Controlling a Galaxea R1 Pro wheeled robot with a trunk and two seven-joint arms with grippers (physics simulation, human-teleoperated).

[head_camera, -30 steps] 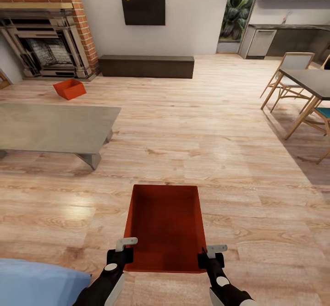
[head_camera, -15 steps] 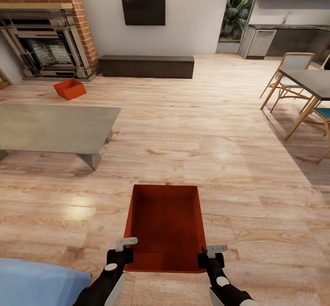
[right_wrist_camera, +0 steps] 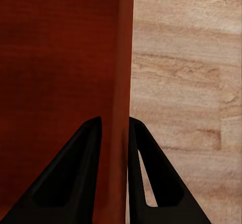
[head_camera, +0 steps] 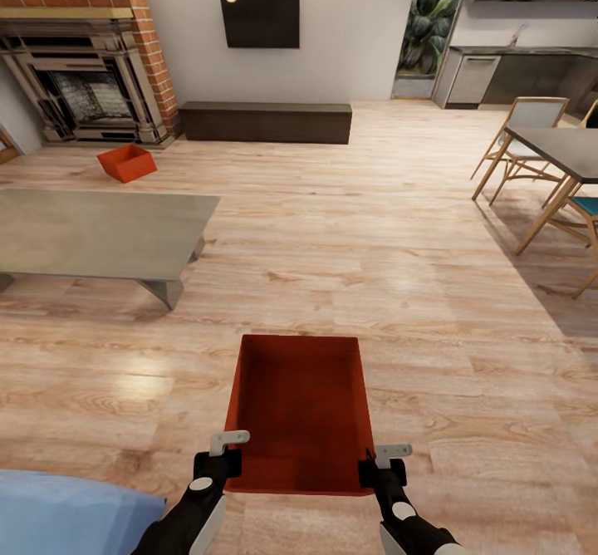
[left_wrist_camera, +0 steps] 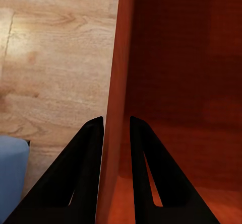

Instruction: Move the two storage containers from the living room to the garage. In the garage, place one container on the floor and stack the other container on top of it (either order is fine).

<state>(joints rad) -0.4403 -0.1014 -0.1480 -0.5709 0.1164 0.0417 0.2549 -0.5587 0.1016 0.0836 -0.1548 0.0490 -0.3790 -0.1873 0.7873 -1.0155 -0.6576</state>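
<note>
Nothing among the objects has moved since the earlier frames; the head view has merely tipped a touch, so the far wall sits slightly lower. At far left, by the brick fireplace (head_camera: 79, 65), the second storage container (head_camera: 126, 162) lies tilted on the wood-plank floor (head_camera: 349, 231), beyond the low grey table (head_camera: 95, 231). The left gripper (head_camera: 226, 453) is clamped on the left wall of the near storage container (head_camera: 297, 410), one finger (left_wrist_camera: 83, 176) each side. The right gripper (head_camera: 384, 462) pinches its right wall likewise. Farther right stand dining chairs (head_camera: 531, 135).
</note>
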